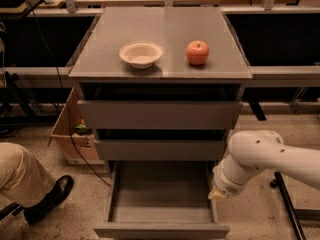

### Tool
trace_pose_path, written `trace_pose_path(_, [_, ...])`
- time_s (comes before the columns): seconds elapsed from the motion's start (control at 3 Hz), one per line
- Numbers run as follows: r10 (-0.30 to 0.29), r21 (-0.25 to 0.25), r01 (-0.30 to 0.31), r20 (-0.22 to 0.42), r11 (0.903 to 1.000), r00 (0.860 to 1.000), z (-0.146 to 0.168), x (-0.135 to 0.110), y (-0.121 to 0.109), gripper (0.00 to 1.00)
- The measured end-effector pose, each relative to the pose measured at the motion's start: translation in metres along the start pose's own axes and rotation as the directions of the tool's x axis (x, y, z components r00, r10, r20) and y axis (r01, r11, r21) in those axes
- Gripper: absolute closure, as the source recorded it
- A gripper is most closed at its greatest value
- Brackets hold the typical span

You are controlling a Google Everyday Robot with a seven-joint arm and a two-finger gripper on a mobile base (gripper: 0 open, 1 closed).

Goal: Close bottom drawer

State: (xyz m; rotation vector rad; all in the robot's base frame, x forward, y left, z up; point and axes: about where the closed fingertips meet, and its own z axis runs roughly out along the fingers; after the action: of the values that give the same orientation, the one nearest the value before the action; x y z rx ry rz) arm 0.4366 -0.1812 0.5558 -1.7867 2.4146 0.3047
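Note:
The bottom drawer [161, 198] is pulled far out of the grey cabinet, and its shallow tray is empty. Its flat front [161, 230] sits near the lower edge of the view. The two drawers above, the middle one [160, 149] and the top one [160, 115], stand slightly out from the cabinet. My gripper [216, 195] is at the end of the white arm [260, 159] that comes in from the right. It sits against the open drawer's right side wall, above its front half.
A white bowl [141, 53] and a red apple [198, 52] rest on the cabinet top [160, 29]. A cardboard box [72, 134] stands left of the cabinet. A person's leg and black shoe [47, 199] are at the lower left. A dark bar [287, 204] lies on the floor at right.

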Motion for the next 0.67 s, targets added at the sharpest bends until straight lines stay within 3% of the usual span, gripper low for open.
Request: trace_pose_path(0.67, [0.05,-0.094,-0.047,0.02,0.9945,0.999,0.125,0.039,-0.011,0.0])
